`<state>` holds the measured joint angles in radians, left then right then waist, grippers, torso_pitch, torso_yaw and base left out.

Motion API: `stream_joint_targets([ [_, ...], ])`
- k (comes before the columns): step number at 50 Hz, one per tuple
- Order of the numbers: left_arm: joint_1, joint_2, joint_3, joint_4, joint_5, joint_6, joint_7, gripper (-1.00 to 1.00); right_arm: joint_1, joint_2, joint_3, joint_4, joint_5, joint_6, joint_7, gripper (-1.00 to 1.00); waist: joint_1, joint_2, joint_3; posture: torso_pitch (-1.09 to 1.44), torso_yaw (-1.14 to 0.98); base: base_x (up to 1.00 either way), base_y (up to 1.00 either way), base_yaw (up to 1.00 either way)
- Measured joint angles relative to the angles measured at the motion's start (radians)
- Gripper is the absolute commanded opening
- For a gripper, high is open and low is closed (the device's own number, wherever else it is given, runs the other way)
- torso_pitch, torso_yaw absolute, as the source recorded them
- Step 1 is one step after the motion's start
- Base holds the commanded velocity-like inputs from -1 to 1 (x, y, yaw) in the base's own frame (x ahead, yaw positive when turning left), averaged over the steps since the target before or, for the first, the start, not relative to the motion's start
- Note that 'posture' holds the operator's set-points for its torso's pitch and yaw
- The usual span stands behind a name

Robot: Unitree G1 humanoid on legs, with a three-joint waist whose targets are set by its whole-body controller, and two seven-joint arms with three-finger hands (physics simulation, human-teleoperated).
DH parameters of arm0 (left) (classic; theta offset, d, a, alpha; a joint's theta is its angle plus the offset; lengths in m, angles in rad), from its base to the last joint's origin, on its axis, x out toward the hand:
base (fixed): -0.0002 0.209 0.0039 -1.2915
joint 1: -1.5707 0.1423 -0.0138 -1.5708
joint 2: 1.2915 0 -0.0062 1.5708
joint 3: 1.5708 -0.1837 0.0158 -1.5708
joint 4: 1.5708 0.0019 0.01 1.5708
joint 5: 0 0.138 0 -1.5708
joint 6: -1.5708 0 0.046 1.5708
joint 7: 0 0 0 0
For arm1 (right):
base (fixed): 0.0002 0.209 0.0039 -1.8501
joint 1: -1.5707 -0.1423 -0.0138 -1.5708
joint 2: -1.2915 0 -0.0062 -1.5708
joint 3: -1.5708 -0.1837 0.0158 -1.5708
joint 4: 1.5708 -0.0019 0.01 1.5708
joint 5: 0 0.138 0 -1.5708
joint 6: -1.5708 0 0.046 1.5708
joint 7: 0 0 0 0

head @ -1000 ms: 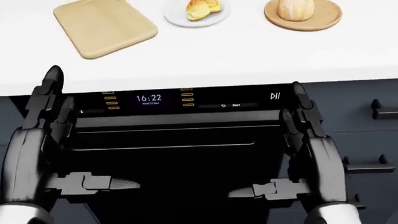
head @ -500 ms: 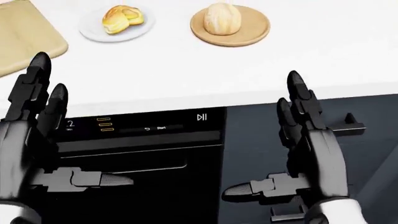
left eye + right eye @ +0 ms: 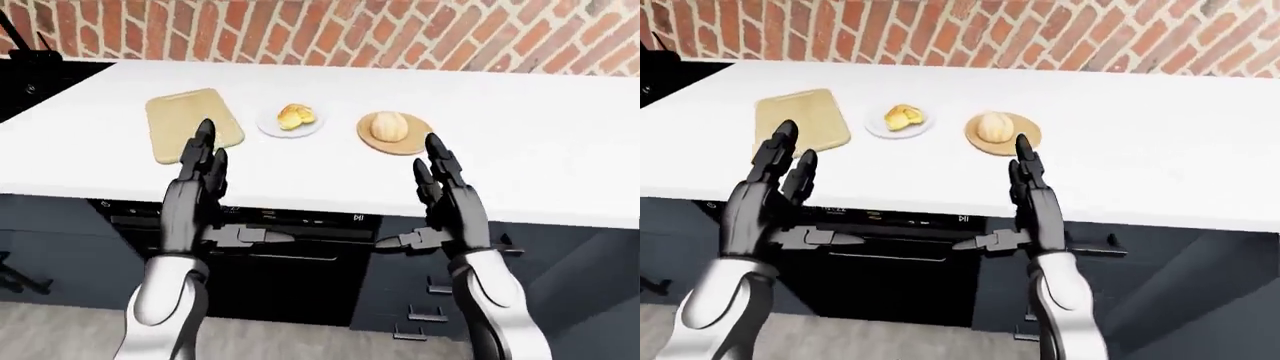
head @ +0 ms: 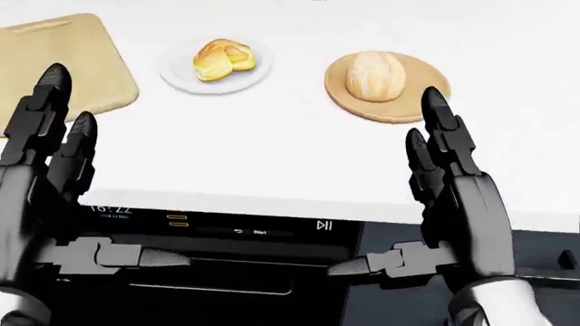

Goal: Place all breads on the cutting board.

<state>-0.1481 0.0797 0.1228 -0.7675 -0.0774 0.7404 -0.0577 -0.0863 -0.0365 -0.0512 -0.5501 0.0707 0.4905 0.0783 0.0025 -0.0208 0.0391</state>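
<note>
A white counter [image 3: 520,150] runs across the left-eye view, with a red brick wall [image 3: 400,30] behind it at 12 o'clock. Three things sit in a row on the counter. The wooden cutting board [image 3: 190,120] is at about 10 o'clock in that view, and it has nothing on it. Just beside it, toward 3 o'clock, is a small white plate [image 4: 213,75] with a little yellow bread roll [image 4: 220,58] on it — the roll looks like two puffy bits stuck together. Next along is a round wooden plate [image 4: 399,102] holding a pale round bun [image 4: 375,75]. Both breads are on their own plates, apart from the board.

The robot's two black hands are up, near the counter's edge. The left hand [image 4: 41,183] is at 9 o'clock in the head view, with its fingertips over the corner of the cutting board. Its fingers are straight and spread, thumb poking sideways toward 3 o'clock — it holds nothing. The right hand [image 4: 453,197] is at 4 o'clock, fingers straight too, thumb poking toward 9 o'clock, and it is empty as well. Its top fingertip sits over the wooden plate's 3 o'clock edge in the view.

Under the counter is a black oven [image 3: 270,262] with small lit numbers on its panel. Dark drawers [image 3: 420,300] are at its 3 o'clock side.
</note>
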Motion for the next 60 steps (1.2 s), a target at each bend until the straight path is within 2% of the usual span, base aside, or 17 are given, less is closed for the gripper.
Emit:
stream_joint_targets([
  [3, 0.000, 0.007, 0.027, -0.012, 0.014, 0.014, 0.013, 1.00, -0.023, 0.005, 0.023, -0.010, 0.010, 0.007, 0.007, 1.00, 0.009, 0.025, -0.011, 0.00, 0.00, 0.07, 0.18, 0.00],
  [4, -0.004, 0.011, 0.034, -0.014, 0.020, 0.026, 0.019, 1.00, -0.027, 0.011, 0.030, -0.008, 0.017, 0.013, 0.010, 1.00, 0.008, 0.025, -0.002, 0.00, 0.00, 0.00, 0.00, 0.00],
  [5, -0.008, 0.011, 0.037, -0.013, 0.024, 0.045, 0.025, 1.00, -0.027, 0.012, 0.035, -0.006, 0.025, 0.024, 0.011, 1.00, 0.005, 0.040, 0.012, 0.00, 0.00, 0.00, 0.00, 0.00],
  [7, -0.020, 0.013, 0.028, -0.015, 0.026, 0.067, 0.028, 1.00, -0.022, 0.010, 0.022, -0.017, 0.038, 0.047, 0.007, 1.00, 0.002, 0.064, 0.012, 0.00, 0.00, 0.02, 0.00, 0.00],
  [12, -0.041, 0.012, 0.001, -0.037, 0.015, 0.064, 0.015, 1.00, -0.025, -0.005, -0.042, -0.060, 0.052, 0.049, -0.035, 1.00, 0.003, 0.057, -0.011, 0.00, 0.00, 0.15, 0.00, 0.00],
  [16, -0.046, 0.015, 0.011, -0.050, 0.020, 0.061, 0.017, 1.00, -0.033, -0.005, -0.039, -0.068, 0.073, 0.020, -0.046, 1.00, 0.005, 0.047, -0.025, 0.00, 0.00, 0.00, -0.09, -0.32],
  [20, -0.040, 0.012, 0.016, -0.035, 0.033, 0.063, 0.026, 1.00, -0.021, -0.004, -0.019, -0.044, 0.093, 0.013, -0.037, 1.00, 0.011, 0.011, -0.006, 0.00, 0.00, 0.00, -0.11, -0.63],
  [23, -0.042, 0.008, -0.011, -0.023, 0.022, 0.074, 0.014, 1.00, -0.005, -0.008, -0.049, -0.031, 0.087, 0.013, -0.052, 1.00, -0.008, 0.018, -0.009, 0.00, 0.00, 0.00, -0.17, 0.00],
  [25, -0.045, 0.010, -0.009, -0.024, 0.019, 0.077, 0.010, 1.00, -0.009, -0.009, -0.050, -0.026, 0.082, 0.011, -0.059, 1.00, -0.009, 0.005, -0.023, 0.00, 0.00, 0.00, -0.01, 0.00],
  [27, -0.046, 0.005, -0.009, -0.023, 0.018, 0.077, 0.009, 1.00, -0.008, -0.011, -0.044, -0.029, 0.083, 0.006, -0.060, 1.00, -0.004, 0.008, -0.014, 0.00, 0.00, 0.00, 0.00, 0.00],
  [30, -0.054, 0.009, -0.008, -0.034, 0.015, 0.092, 0.008, 1.00, -0.014, -0.014, -0.048, -0.030, 0.087, 0.013, -0.059, 1.00, 0.007, -0.036, 0.001, 0.00, 0.00, 0.00, -0.03, 0.00],
  [33, -0.062, 0.014, 0.002, -0.067, 0.018, 0.107, 0.013, 1.00, -0.022, -0.016, -0.050, -0.059, 0.094, 0.014, -0.059, 1.00, 0.004, -0.023, -0.019, 0.00, 0.00, 0.00, -0.06, 0.00],
  [38, -0.079, 0.020, 0.003, -0.127, 0.015, 0.136, 0.012, 1.00, -0.025, -0.022, -0.053, -0.110, 0.099, 0.037, -0.062, 1.00, -0.014, -0.001, -0.009, 0.00, 0.00, 0.00, 0.00, 0.00],
  [42, -0.090, 0.025, 0.002, -0.138, 0.007, 0.163, 0.005, 1.00, -0.036, -0.027, -0.065, -0.136, 0.100, 0.073, -0.068, 1.00, -0.019, 0.046, -0.015, 0.00, 0.00, 0.00, 0.00, 0.00],
  [46, -0.089, 0.031, 0.027, -0.148, 0.013, 0.207, 0.012, 1.00, -0.038, -0.037, -0.073, -0.176, 0.098, 0.131, -0.070, 1.00, -0.025, 0.017, -0.011, 0.00, 0.00, 0.00, 0.00, 0.00],
  [55, -0.093, 0.033, 0.025, -0.199, 0.003, 0.223, 0.009, 1.00, -0.138, -0.076, -0.077, -0.293, 0.063, 0.274, -0.093, 1.00, -0.007, 0.006, -0.021, 0.00, 0.00, 0.00, 0.00, 0.00],
  [60, -0.093, 0.033, 0.021, -0.203, 0.004, 0.235, 0.010, 1.00, -0.198, -0.092, -0.061, -0.252, -0.001, 0.341, -0.093, 1.00, -0.002, 0.003, -0.017, 0.00, 0.00, 0.00, 0.00, 0.00],
])
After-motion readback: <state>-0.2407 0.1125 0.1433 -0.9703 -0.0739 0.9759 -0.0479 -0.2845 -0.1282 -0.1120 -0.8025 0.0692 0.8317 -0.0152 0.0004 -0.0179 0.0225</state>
